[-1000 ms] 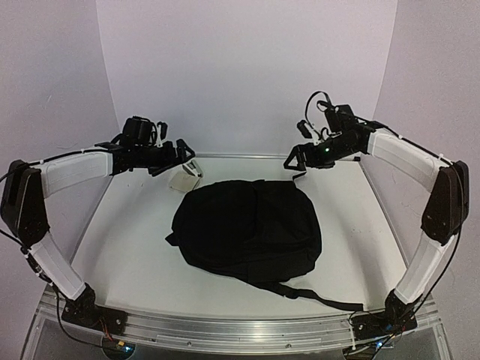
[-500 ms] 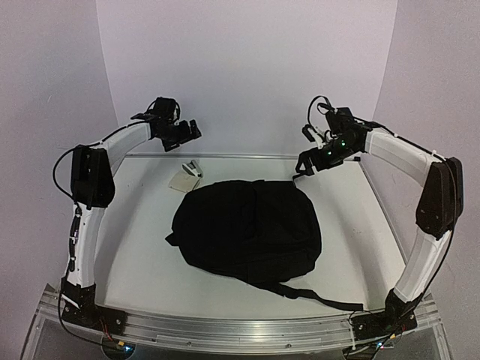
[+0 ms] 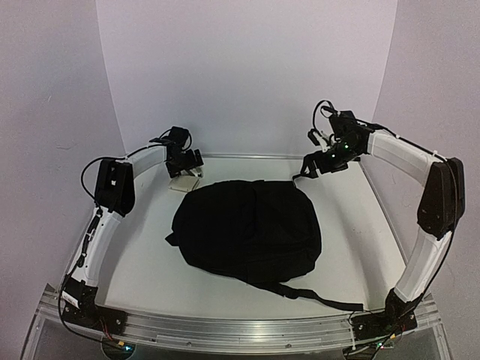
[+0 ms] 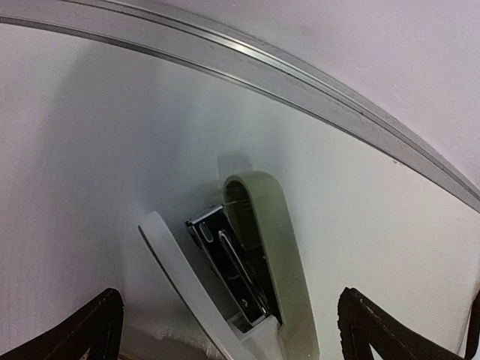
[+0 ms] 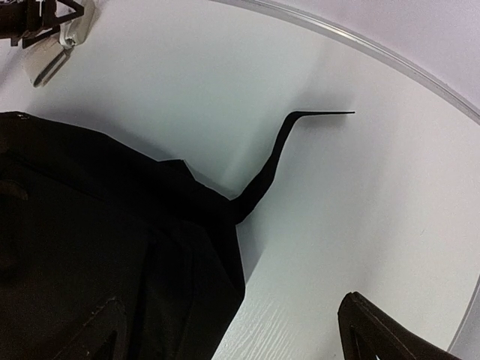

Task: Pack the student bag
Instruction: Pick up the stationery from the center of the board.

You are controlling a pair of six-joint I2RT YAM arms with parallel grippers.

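While soft rounded black student bag (image 3: pixel 247 229) slumps, stapler (image 4: pixel 264 247) gapes.

A stapler (image 4: pixel 262 247) is laid on the white table (image 3: pixel 135 255), near the far left corner. It is splayed open: a pale greenish top arm is raised, a white base is swung aside, and the metal magazine (image 4: pixel 229 262) is bared between them. The table is edged by an aluminium rail (image 3: pixel 247 328) and backed by a pale wall (image 3: pixel 247 67).
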